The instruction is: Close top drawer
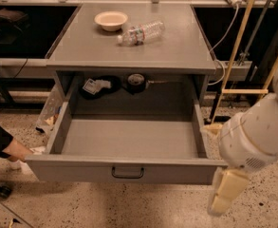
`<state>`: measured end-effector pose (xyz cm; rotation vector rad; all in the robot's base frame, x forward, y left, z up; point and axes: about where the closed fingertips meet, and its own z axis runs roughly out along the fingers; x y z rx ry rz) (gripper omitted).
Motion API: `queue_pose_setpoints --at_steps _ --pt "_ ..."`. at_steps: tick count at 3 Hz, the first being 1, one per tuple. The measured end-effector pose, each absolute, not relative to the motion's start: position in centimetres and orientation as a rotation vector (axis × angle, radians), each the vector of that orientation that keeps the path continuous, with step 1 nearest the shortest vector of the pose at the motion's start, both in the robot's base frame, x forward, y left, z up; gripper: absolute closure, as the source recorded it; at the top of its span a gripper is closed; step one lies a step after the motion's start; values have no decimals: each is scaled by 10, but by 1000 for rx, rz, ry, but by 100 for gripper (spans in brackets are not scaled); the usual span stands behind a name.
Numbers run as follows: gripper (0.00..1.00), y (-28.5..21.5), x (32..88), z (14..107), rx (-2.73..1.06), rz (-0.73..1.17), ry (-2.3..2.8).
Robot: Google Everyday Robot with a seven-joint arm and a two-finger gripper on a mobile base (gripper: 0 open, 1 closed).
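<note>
While the top drawer (pixel 72 171) stands pulled far out from under the grey bench (pixel 176 51), its flat front panel faces the speckled floor side of the room, and the small black bar handle (pixel 127 173) sits dead centre on that panel. Off the drawer's right front corner, the robot's tool (pixel 220 204) hangs low, cream-coloured, pointing down towards the floor, just beside the corner but apart from the panel; whether it is wide or narrow I cannot tell from here. Above it, the fat white arm (pixel 257 132) comes in from the right of the drawer. At the drawer's left front corner, a person's leg (pixel 21 151) in dark trousers reaches in near the floor, close to the panel's end. Behind the drawer, back in the cabinet opening, a dark bundle with a white label (pixel 97 86) lies beside a round black object (pixel 135 81). Up above the drawer, on the bench, a pale bowl (pixel 111 20) rests near a clear plastic bottle (pixel 141 32) lying on its side.
</note>
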<state>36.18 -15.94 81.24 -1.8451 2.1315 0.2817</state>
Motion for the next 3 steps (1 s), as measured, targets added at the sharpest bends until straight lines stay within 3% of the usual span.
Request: queue_pose_setpoints --at_steps 3 --pt "0 -94 331 658 -1862 635 2126"
